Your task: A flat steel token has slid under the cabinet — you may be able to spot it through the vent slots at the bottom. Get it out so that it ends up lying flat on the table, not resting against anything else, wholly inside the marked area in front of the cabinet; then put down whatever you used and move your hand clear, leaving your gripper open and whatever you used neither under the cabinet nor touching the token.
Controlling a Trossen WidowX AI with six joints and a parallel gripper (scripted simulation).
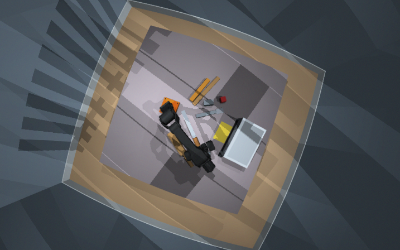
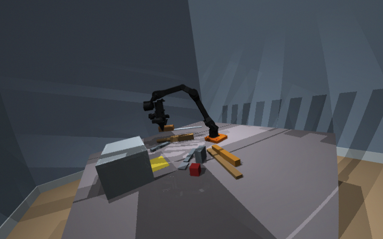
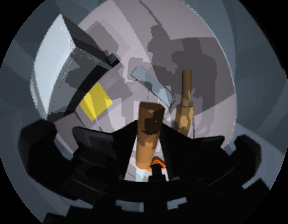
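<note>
My gripper (image 2: 162, 128) (image 3: 148, 123) is shut on the brown-orange handle (image 1: 196, 142) (image 2: 170, 127) (image 3: 146, 152) of a long tool, held above the table. Its thin pale blade (image 1: 189, 124) (image 2: 187, 127) points back toward the arm's base. The pale cabinet (image 1: 245, 143) (image 2: 127, 175) (image 3: 54, 60) stands on the table, well to one side of the gripper. The yellow marked area (image 1: 222, 131) (image 2: 159, 164) (image 3: 96, 101) lies in front of its dark front side. I cannot see the token; the space under the cabinet is hidden.
A grey strip (image 2: 159, 146) (image 3: 152, 85) lies below the gripper, beside wooden pieces (image 1: 179, 145) (image 2: 184, 137) (image 3: 184, 120). Another grey strip (image 1: 208, 113), a grey block (image 1: 208, 102) (image 2: 200, 153), a red cube (image 1: 223, 99) (image 2: 195, 169) and two orange-brown bars (image 1: 200, 89) (image 2: 227, 154) lie across the table.
</note>
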